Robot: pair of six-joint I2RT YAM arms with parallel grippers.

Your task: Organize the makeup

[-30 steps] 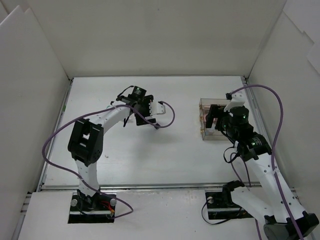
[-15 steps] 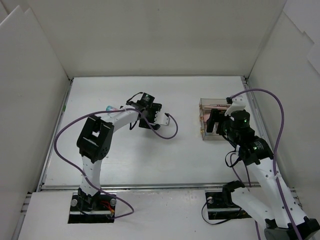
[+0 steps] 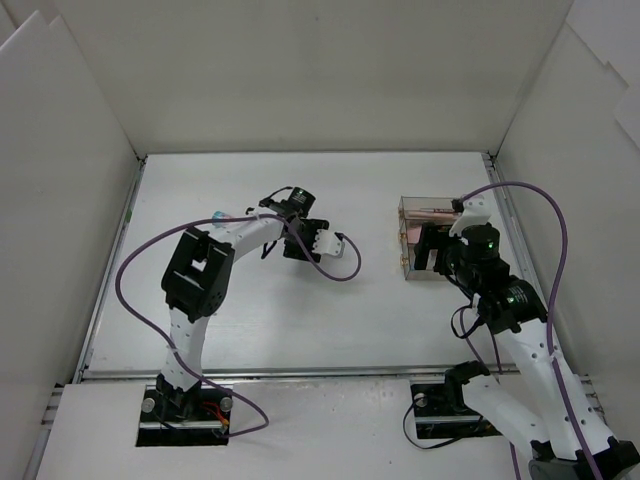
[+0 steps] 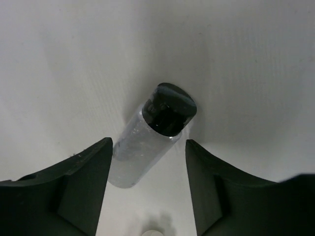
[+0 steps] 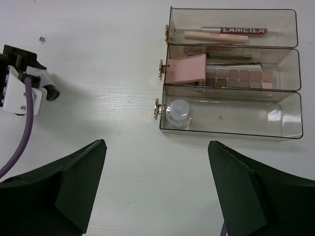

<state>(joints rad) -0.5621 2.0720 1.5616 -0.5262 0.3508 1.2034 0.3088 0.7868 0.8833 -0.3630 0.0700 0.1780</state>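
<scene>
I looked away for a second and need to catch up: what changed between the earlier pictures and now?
The left arm swung right and toward the near edge, setting the left gripper astride the clear black-capped bottle, which lies flat. The jaws stand on either side of it, with a gap showing. A teal-capped bottle came into view behind that arm. The right gripper stayed open by the acrylic box, which did not move.
</scene>
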